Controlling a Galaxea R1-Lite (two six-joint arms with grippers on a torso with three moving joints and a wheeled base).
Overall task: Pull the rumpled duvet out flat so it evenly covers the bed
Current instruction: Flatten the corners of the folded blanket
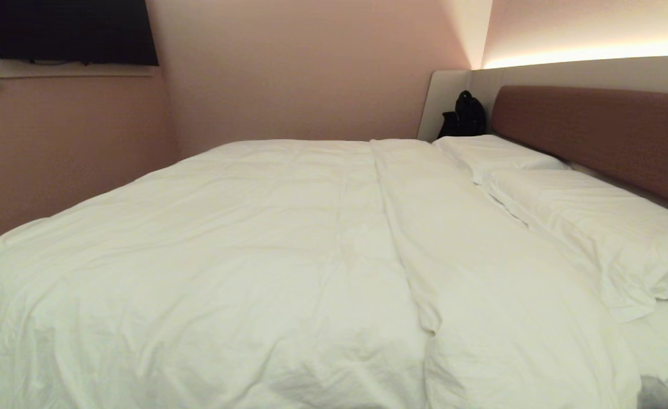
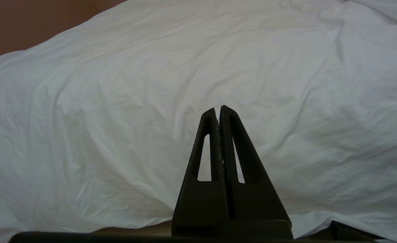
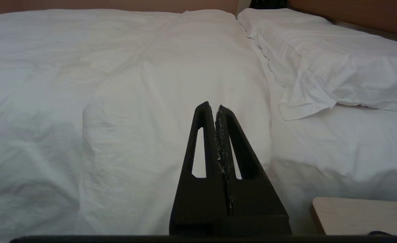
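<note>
Both grippers, left [image 2: 217, 108] and right [image 3: 212, 105], jaws closed, empty, short of the duvet [image 1: 243, 255].

duvet [image 1: 243, 255]: matt wrinkled white cloth | headboard [image 1: 595, 136]: brown padded fabric | hands: matt black plastic

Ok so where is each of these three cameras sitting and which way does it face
Head view: high on the robot, looking down across the duvet toward the pillows and headboard; no arm shows.
Left wrist view: behind the shut left end effector, low, facing the duvet's bulging edge.
Right wrist view: behind the shut right end effector, facing the duvet, pillows and a pale wooden surface.
All share the duvet.
</note>
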